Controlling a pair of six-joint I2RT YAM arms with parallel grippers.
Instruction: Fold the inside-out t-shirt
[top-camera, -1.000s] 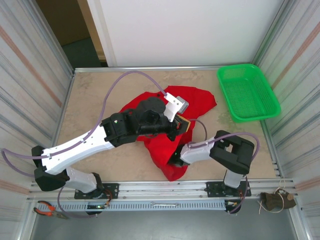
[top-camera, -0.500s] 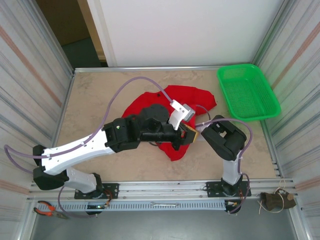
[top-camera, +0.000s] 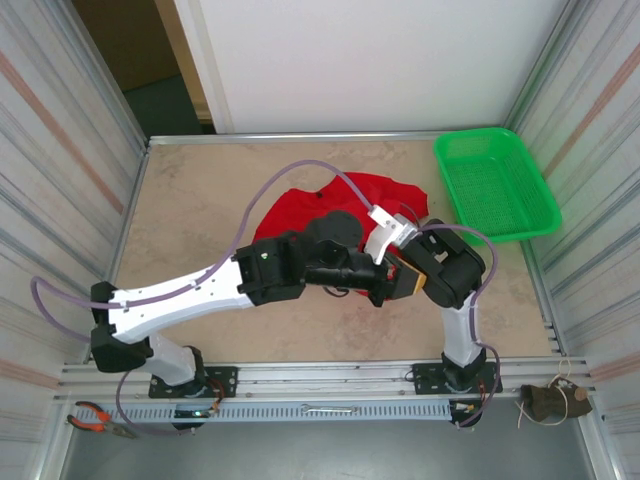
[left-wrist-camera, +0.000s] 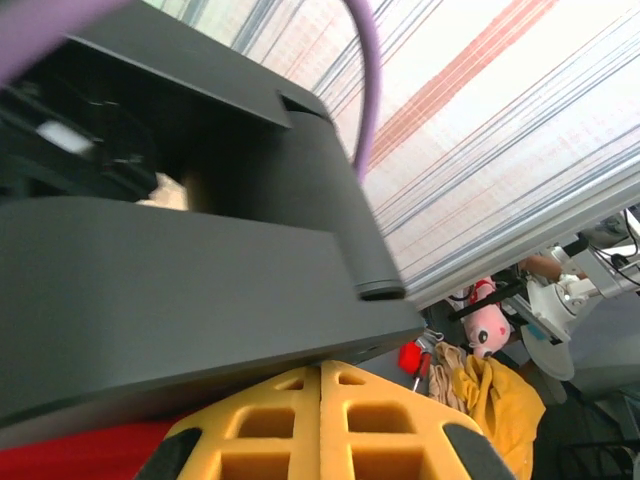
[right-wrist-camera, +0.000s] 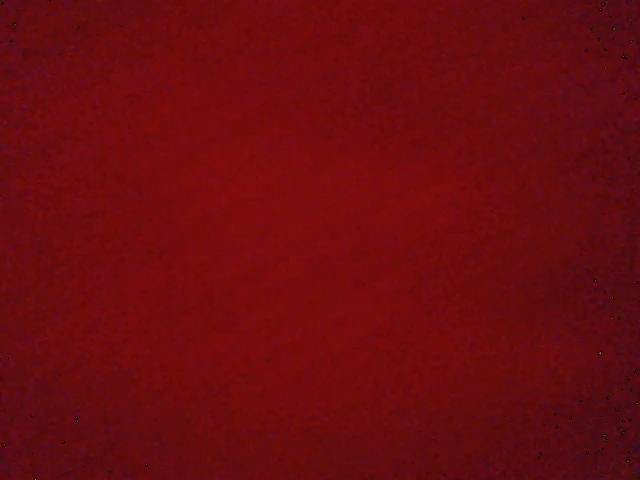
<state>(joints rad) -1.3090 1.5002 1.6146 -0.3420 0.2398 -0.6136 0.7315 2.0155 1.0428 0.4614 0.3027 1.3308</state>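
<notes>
Evidently the left gripper (top-camera: 398, 283) has its yellow fingers (left-wrist-camera: 270, 430) pressed together, with the dark right arm (top-camera: 452, 268) looming just beyond their tips and a purple cable (left-wrist-camera: 366, 90) arcing over it. The inside-out t-shirt (top-camera: 300, 212) lies bunched on the table behind those fingers. A red fold lies well below the pads, not pinched between them. Red cloth blankets the right wrist lens, so I cannot tell whether the right gripper is spread or closed. A green mesh basket (top-camera: 497, 185) sits well apart, beyond the right arm.
</notes>
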